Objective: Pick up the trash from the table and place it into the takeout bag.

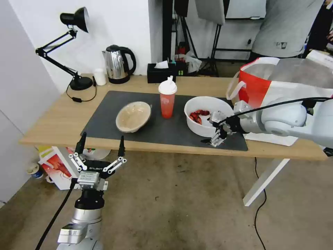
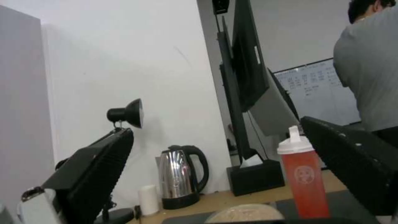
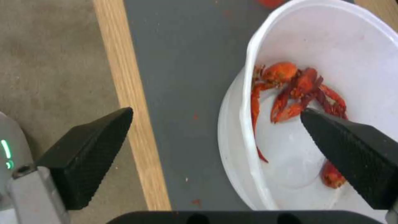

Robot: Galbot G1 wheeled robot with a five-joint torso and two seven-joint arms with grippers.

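- Left gripper (image 1: 101,147) sits nearest the head camera: parked below the table's (image 1: 62,121) front edge, pointing up, fingers spread wide, holding nothing. Idle arm.
- Right gripper (image 1: 215,133) is the working one. Arm comes in from the right, across the front of the takeout bag (image 1: 274,93), wrist angled down at the near rim of the white bowl (image 1: 207,114).
- Right wrist view: fingers apart and straddling the bowl's (image 3: 315,102) wall, one finger (image 3: 352,155) over the inside, near the red scraps (image 3: 298,90), the other out over the table edge. Not yet closed, nothing gripped.
- Step in hand, as I read it: first pick, lining up a pinch on the bowl rim.
- Next move likely needs: drop a bit lower, close on the wall, lift level so scraps don't spill, then swing right into the open bag.
- Risk: thin plastic rim may flex or slip in a one-side pinch.
- Bowl stands on the dark mat (image 1: 104,118), right part, just left of the bag.
- Red cup (image 1: 167,99) upright mid-mat; tan paper bowl (image 1: 133,116) left of it, tilted. Both untouched.
- Bag stands open at the table's right end.
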